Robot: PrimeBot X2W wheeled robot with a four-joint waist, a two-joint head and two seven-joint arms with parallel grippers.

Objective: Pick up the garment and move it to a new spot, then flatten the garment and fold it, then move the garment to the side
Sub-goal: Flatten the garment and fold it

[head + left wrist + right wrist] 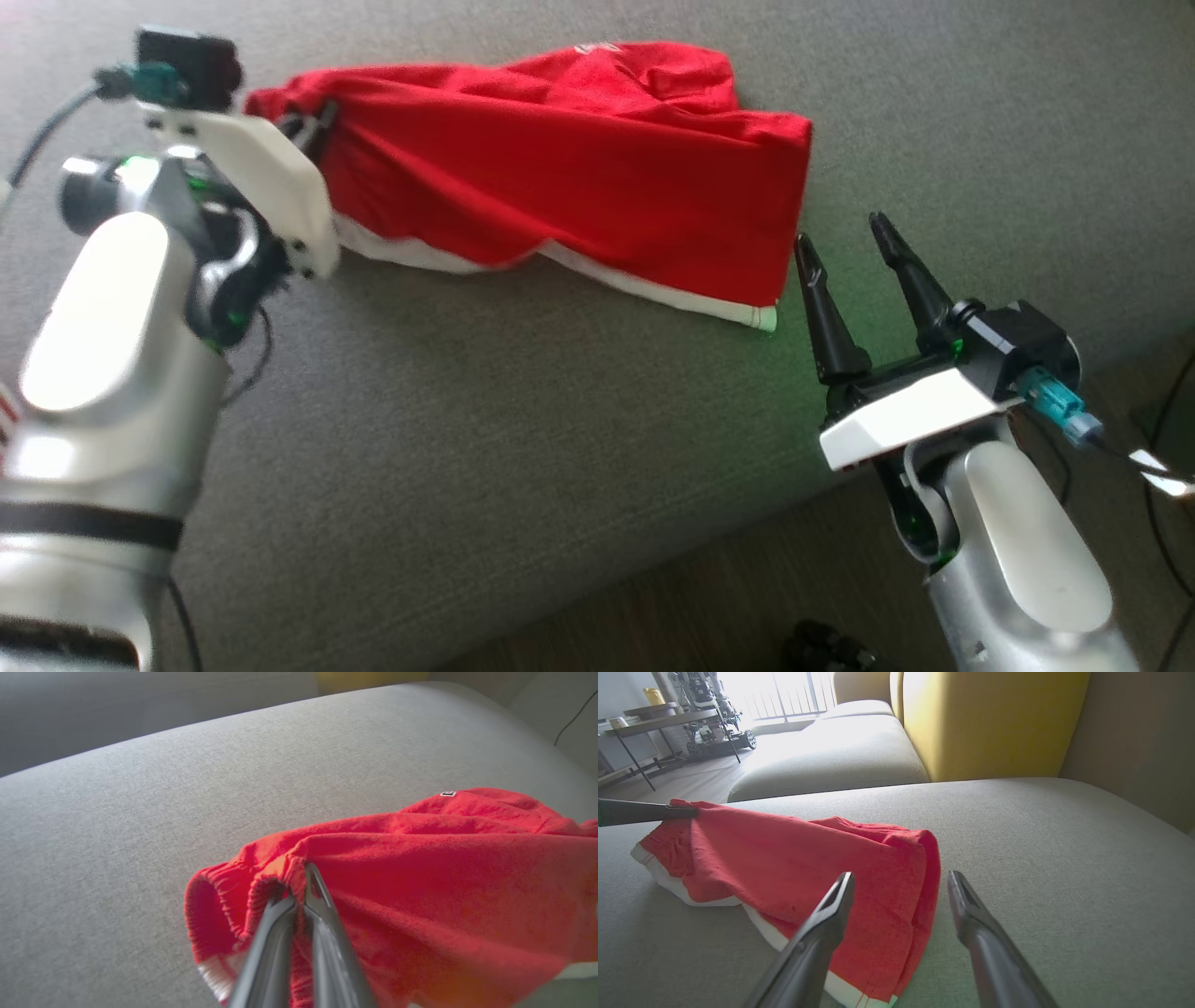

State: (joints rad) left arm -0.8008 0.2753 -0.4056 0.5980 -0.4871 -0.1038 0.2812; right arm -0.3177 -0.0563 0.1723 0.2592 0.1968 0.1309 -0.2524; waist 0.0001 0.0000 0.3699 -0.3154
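On the sofa [560, 448], the garment [579, 168] stretches left-right.

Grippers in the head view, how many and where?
2. The left gripper at upper left, shut on the red garment; the right gripper at lower right, open, just off its corner.
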